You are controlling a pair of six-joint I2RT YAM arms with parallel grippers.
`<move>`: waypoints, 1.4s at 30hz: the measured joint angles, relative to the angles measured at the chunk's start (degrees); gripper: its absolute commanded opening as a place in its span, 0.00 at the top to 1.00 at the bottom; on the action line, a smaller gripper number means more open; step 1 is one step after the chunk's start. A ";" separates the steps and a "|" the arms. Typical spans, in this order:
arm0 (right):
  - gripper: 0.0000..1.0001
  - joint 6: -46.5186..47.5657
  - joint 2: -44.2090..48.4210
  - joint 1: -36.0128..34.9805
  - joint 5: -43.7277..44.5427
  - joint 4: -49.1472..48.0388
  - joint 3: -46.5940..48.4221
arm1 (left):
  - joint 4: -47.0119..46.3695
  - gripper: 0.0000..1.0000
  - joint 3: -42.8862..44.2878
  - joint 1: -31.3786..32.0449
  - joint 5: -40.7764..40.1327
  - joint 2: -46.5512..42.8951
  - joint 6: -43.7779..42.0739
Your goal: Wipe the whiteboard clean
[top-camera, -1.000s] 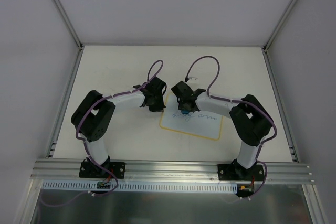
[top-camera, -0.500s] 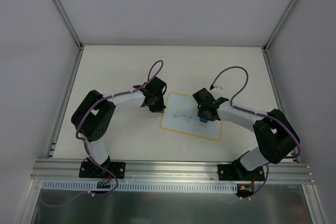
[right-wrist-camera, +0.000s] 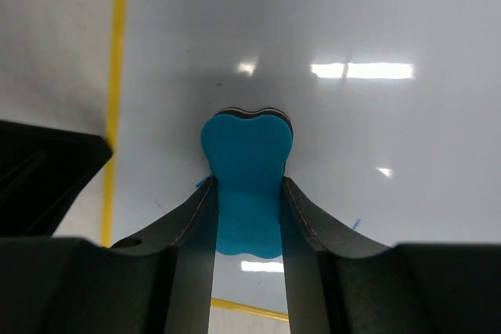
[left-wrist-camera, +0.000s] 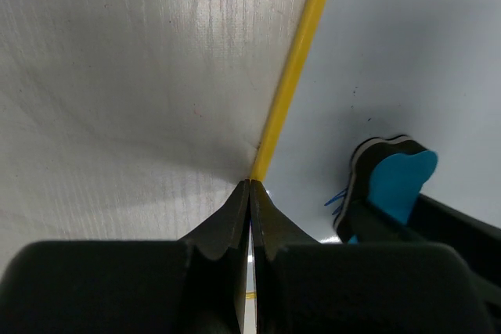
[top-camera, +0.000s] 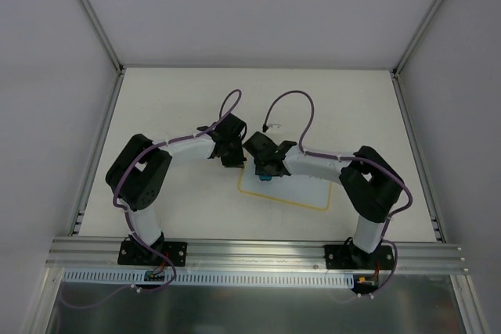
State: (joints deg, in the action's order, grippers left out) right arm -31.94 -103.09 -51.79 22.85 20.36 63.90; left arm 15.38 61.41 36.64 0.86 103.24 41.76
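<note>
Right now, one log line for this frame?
right gripper: shut on eraser, eraser on whiteboard near yellow border | left gripper: shut, tips at that border | ink: few blue strokes beside eraser

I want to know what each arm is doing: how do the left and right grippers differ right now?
The right gripper is shut on a blue eraser; the left gripper is shut with nothing between its fingers. The right one sits over the white face of the whiteboard, while the left one's tips meet at its yellow border. Both point down at the board.
</note>
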 measured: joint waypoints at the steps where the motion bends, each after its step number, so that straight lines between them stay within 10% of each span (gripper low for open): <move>1: 0.97 0.04 -0.52 -0.52 -0.31 -0.04 0.63 | 0.09 1.00 0.00 -0.02 0.13 0.00 0.00; 24: 1.00 -9.09 15.93 5.35 4.94 11.43 -15.89 | 1.64 1.00 -0.31 -2.62 1.92 -0.11 -0.70; 31: 1.00 -6.19 11.45 5.07 4.57 9.42 -11.61 | 3.89 0.59 -1.99 -2.62 2.14 -2.86 -3.43; 42: 0.99 -4.50 8.57 5.05 3.91 7.69 -8.81 | 4.04 0.62 -8.76 -1.29 3.41 -8.72 -4.81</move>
State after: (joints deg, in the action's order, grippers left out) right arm -36.45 -94.52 -46.74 26.76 28.05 55.09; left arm 19.42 52.64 35.35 4.27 94.52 36.95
